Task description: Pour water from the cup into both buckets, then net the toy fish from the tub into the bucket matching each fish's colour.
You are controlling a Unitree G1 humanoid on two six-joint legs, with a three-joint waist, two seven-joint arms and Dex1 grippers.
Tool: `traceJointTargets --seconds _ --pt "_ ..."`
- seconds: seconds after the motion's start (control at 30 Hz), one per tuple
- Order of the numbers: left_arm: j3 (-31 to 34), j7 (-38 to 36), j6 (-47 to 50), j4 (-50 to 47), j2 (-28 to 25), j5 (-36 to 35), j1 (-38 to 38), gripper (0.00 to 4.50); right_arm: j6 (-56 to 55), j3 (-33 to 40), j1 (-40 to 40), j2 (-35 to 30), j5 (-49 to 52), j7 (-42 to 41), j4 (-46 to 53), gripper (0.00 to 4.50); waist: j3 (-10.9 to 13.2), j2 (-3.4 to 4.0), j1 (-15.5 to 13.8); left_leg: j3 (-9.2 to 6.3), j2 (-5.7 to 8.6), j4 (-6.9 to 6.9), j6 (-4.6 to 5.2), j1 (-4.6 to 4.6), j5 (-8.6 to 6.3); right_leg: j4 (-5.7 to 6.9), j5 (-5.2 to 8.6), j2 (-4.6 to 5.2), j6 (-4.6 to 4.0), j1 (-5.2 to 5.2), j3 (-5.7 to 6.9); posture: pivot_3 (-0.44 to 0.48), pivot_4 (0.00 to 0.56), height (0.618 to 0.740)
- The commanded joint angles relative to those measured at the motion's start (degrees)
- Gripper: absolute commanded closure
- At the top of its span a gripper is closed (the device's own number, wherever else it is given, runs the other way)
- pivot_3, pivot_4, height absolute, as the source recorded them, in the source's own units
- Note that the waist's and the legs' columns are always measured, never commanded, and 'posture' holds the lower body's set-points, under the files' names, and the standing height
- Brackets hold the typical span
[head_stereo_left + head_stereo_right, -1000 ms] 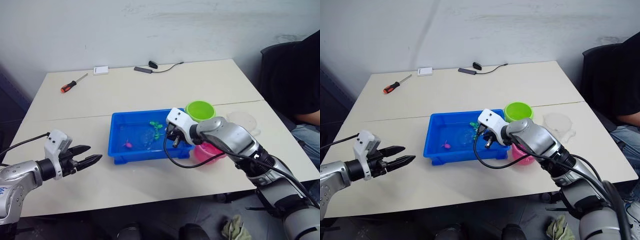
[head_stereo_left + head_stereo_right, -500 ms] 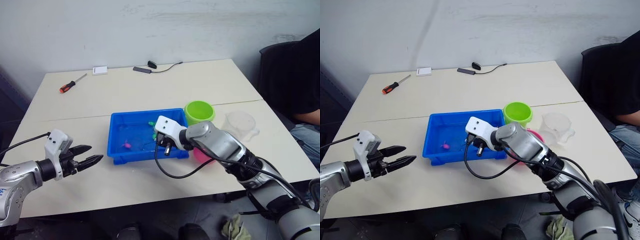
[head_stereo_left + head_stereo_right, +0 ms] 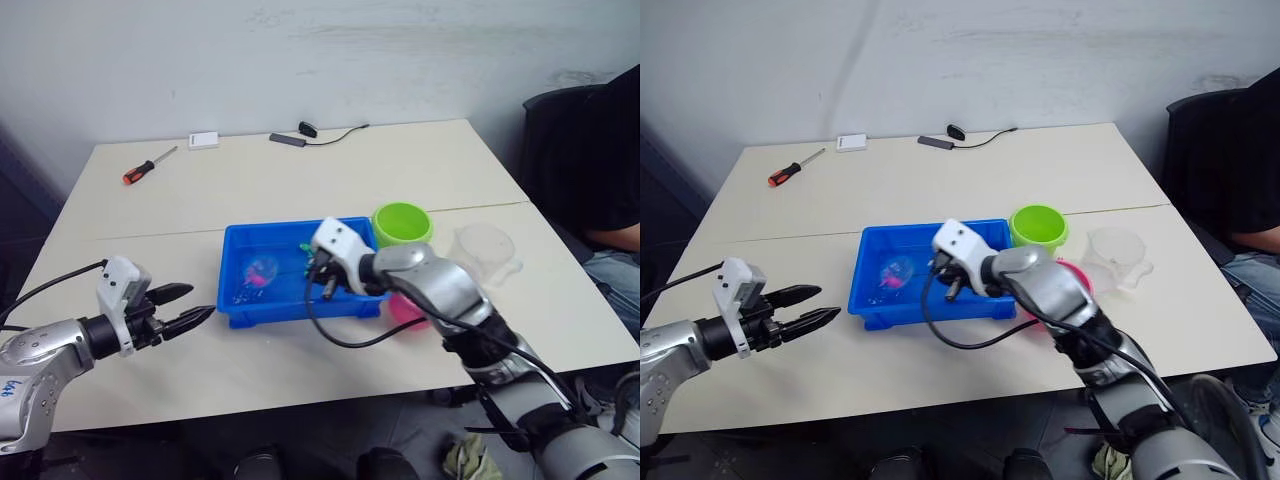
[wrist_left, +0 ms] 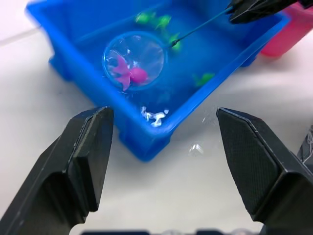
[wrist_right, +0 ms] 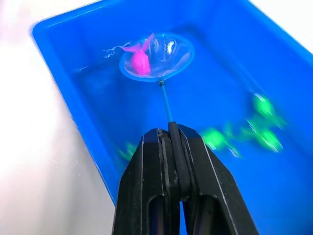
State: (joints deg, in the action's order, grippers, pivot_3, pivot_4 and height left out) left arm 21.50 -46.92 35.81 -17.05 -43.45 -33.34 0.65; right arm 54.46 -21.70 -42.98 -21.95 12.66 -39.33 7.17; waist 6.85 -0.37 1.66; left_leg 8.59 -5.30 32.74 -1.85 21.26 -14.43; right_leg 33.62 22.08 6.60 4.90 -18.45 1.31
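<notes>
A pale worktop (image 3: 300, 180) of two abutting slabs stands before a whitish wall. The blue tub (image 3: 290, 300) sits centrally; right of it stand the green bucket (image 3: 401, 222) and the pink bucket (image 3: 408, 308), with the clear cup (image 3: 484, 247) farther right. The right pincer (image 5: 172, 142) is clenched on a net (image 5: 157, 58) carrying a pink fish (image 5: 140, 59); green fish (image 5: 264, 106) lie in the tub. The left pincer (image 3: 185, 305), released, hovers beside the tub's left end. A screwdriver (image 3: 148, 165), a white box (image 3: 202, 140) and, apparently, a cable (image 3: 320, 134) lie at the far edge. A seated person (image 3: 610, 150) is at right.
</notes>
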Motion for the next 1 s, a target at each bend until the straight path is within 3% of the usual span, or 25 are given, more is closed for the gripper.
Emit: traceJointTargets --seconds 0.03,0.5,0.8,1.0 --pt "-1.8 -2.1 -4.7 0.8 0.7 0.7 -2.3 0.83 0.8 5.1 2.5 -2.3 2.9 -1.2 7.4 4.50 0.0 -0.02 0.1 0.02 0.02 -0.07 0.01 -0.01 0.00 -0.10 -0.02 -0.01 -0.04 0.00 0.00 0.000 0.150 0.733" --pt "-11.3 -11.7 -15.3 15.6 5.4 2.4 -17.2 0.83 7.5 29.7 18.1 -16.2 16.5 -3.3 25.2 4.50 0.0 -0.02 -0.2 0.04 0.13 -0.23 0.20 -0.07 0.12 -0.30 -0.13 -0.14 0.15 -0.04 0.09 0.000 0.150 0.733" --pt "-15.8 -16.8 -20.3 26.2 7.9 5.5 -25.5 0.83 -0.7 52.9 39.3 -21.9 16.8 -3.8 35.0 4.50 0.1 -0.05 -1.6 -0.05 0.50 -0.24 0.48 -0.05 0.24 -0.69 -0.28 -0.28 0.42 -0.02 0.15 0.000 0.150 0.733" --pt "-16.8 -18.6 -22.3 30.4 8.9 6.9 -28.3 0.83 -12.7 58.8 51.7 -20.4 12.0 -3.9 37.0 4.50 0.2 -0.23 -1.6 -0.01 0.57 -0.26 0.53 0.02 0.27 -0.69 -0.35 -0.51 0.56 0.08 0.09 0.000 0.150 0.733"
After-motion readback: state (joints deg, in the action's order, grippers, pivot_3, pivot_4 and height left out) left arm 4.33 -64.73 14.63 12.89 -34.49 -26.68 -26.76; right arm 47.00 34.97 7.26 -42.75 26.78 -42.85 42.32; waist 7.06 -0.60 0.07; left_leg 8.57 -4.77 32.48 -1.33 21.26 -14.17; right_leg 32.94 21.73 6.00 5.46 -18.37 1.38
